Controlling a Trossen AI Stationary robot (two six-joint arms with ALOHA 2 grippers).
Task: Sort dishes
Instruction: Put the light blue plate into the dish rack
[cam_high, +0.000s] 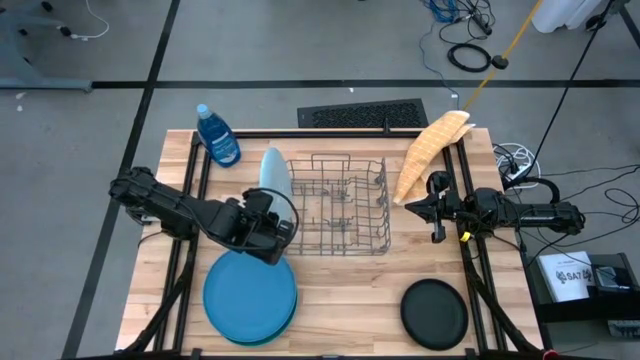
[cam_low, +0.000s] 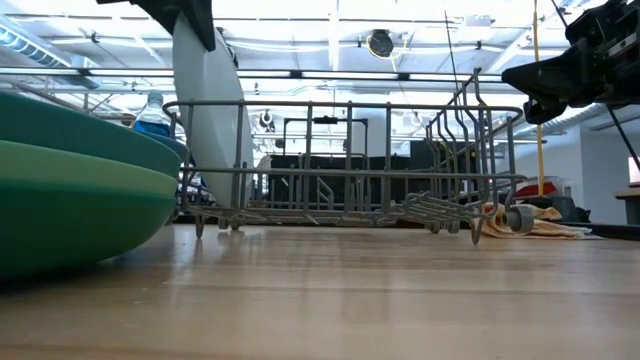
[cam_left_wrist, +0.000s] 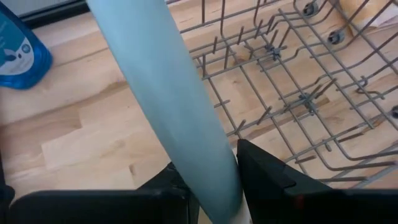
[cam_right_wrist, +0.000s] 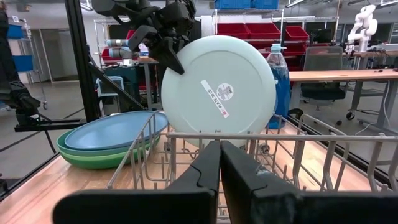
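My left gripper (cam_high: 268, 222) grips a light blue plate (cam_high: 275, 175), which stands on edge at the left end of the grey wire rack (cam_high: 335, 205). The plate's flat face shows in the right wrist view (cam_right_wrist: 217, 90). A stack of blue, teal and green plates (cam_high: 250, 295) lies flat on the table near the front edge, left of centre. A smaller black plate (cam_high: 435, 312) lies flat at the front right. My right gripper (cam_high: 435, 210) is shut and empty, above the rack's right end. My left gripper pinches the light blue plate's rim (cam_left_wrist: 214, 168) between its two fingers, one finger on each face. In the right wrist view the fingers (cam_right_wrist: 168, 46) sit on the rim's upper part, toward the table's near side. The plate stands upright on edge, below the fingers; what its lower edge rests on is hidden by the rack's wires.
A blue soap bottle (cam_high: 217, 135) stands at the far left of the table. A yellow cloth (cam_high: 430, 150) lies beyond the rack's right end. A black mat (cam_high: 362, 115) lies at the far edge. The rack (cam_low: 340, 165) holds no other dishes.
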